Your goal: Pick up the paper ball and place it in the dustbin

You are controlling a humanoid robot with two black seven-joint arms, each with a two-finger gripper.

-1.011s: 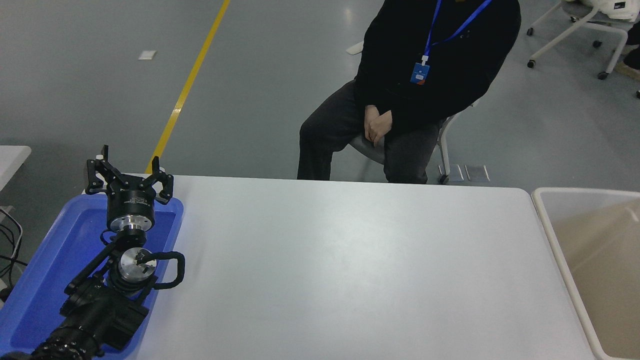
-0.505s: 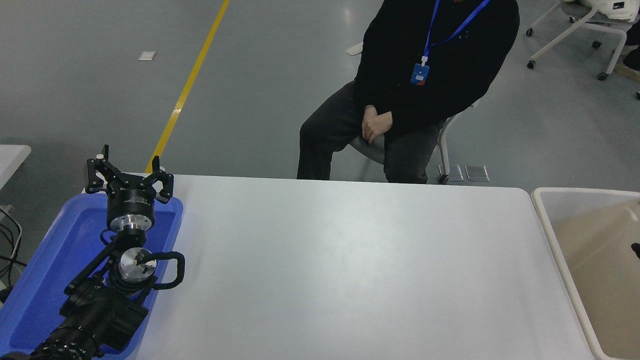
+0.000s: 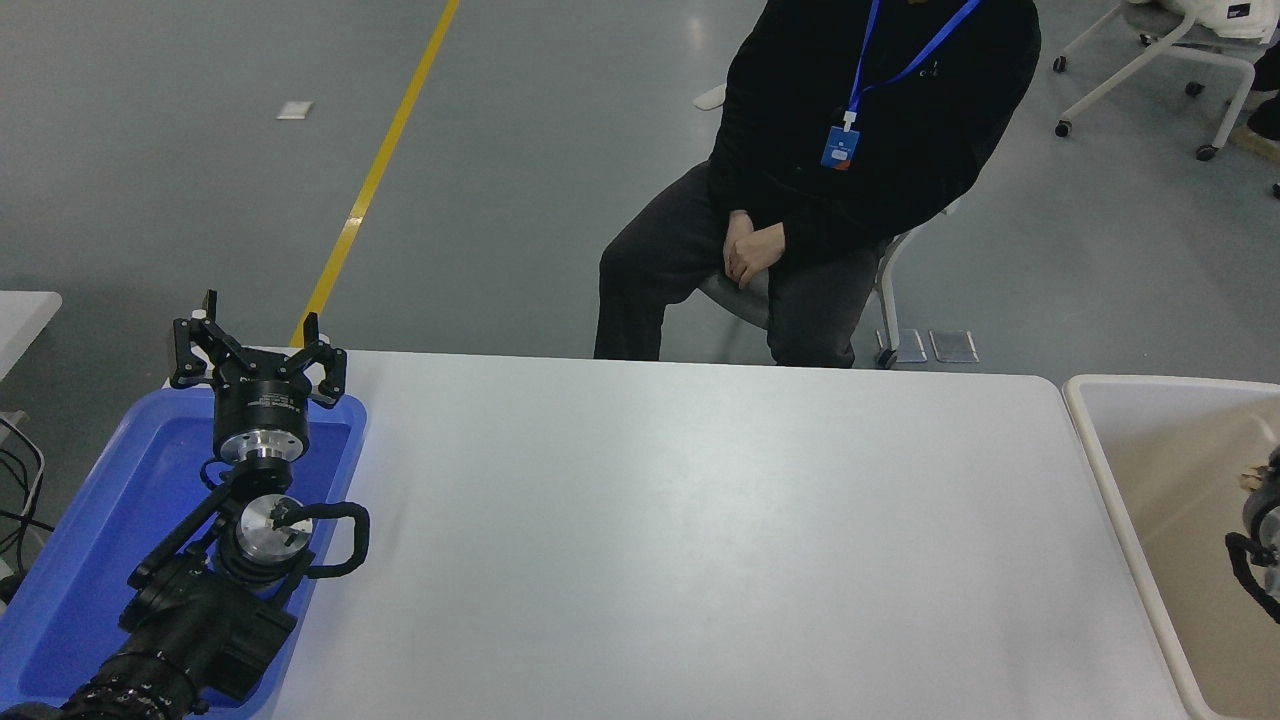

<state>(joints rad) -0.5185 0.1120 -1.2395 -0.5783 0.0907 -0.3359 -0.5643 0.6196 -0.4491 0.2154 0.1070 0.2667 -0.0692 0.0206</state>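
Observation:
The dustbin is a beige bin with a pale rim, standing off the table's right end and cut by the picture's edge. Only a sliver of my right gripper shows at the right edge, above the bin's inside, with a black cable looping under it. A small tan-brown lump, apparently the paper ball, shows at the gripper's far end; the grip itself is cut off by the frame. My left gripper is parked open over the far end of the blue tray.
A shallow blue tray lies at the table's left end under my left arm. A person in black sits on a chair beyond the white table's far edge, hands folded in the lap.
My right arm has come into view from the right edge over the dustbin, further in than half a second ago, and the tan lump now shows. The left arm has not moved.

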